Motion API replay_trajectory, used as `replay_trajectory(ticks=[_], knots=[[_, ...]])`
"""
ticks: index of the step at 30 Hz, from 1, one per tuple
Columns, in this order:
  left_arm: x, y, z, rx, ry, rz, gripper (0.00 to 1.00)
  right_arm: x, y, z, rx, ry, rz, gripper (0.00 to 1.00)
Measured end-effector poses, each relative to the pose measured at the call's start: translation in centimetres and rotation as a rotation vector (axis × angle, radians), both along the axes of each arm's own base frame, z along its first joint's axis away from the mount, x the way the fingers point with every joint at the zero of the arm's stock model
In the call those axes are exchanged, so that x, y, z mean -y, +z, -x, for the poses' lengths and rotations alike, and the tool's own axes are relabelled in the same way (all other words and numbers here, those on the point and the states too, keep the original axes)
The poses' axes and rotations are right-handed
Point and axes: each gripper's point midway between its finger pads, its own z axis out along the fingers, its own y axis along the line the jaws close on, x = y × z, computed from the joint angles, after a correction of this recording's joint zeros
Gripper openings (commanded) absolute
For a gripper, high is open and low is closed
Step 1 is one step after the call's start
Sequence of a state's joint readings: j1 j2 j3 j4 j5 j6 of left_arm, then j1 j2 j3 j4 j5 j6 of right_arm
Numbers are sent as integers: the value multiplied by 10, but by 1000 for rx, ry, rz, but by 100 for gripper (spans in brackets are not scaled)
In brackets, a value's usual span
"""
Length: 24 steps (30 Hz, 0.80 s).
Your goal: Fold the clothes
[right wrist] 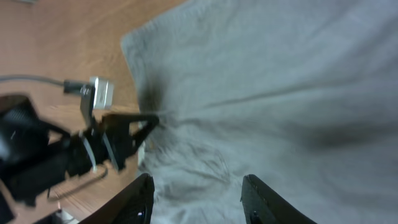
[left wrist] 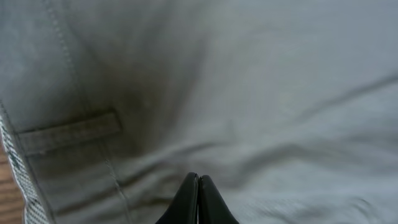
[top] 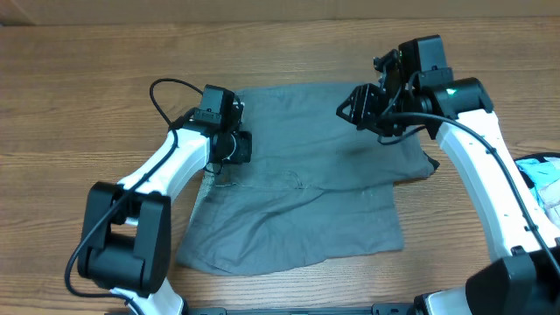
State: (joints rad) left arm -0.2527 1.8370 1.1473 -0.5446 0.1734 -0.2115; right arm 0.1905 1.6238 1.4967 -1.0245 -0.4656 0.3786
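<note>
Grey shorts (top: 297,175) on wood table (top: 70,105); left fingers (left wrist: 193,198) clamped on them near edge, right fingers (right wrist: 258,199) apart, empty.

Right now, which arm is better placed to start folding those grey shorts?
Left, probably. The left hand is pinched shut on the shorts near their edge, creases pulling toward it; the right hand hangs open above the cloth, holding nothing.

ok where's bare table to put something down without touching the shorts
Bare table runs along the far edge beyond the shorts, widest at the far left corner outside the left arm. A narrow strip lies in front of the hem. Crowded on the right: right arm and a blue-white item.
</note>
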Motion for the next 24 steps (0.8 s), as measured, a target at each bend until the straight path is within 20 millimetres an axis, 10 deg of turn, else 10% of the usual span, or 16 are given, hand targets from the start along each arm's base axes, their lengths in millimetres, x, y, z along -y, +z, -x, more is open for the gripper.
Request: replay_trajectory(ticks=[15,24], knots=[[-63,-33,-31,-38,248,-142,4,38,-22,26,-84,-22,231,72],[-174,-30,-49,-74,559,-69,4,47,-65,37,-143,-30,283,72]])
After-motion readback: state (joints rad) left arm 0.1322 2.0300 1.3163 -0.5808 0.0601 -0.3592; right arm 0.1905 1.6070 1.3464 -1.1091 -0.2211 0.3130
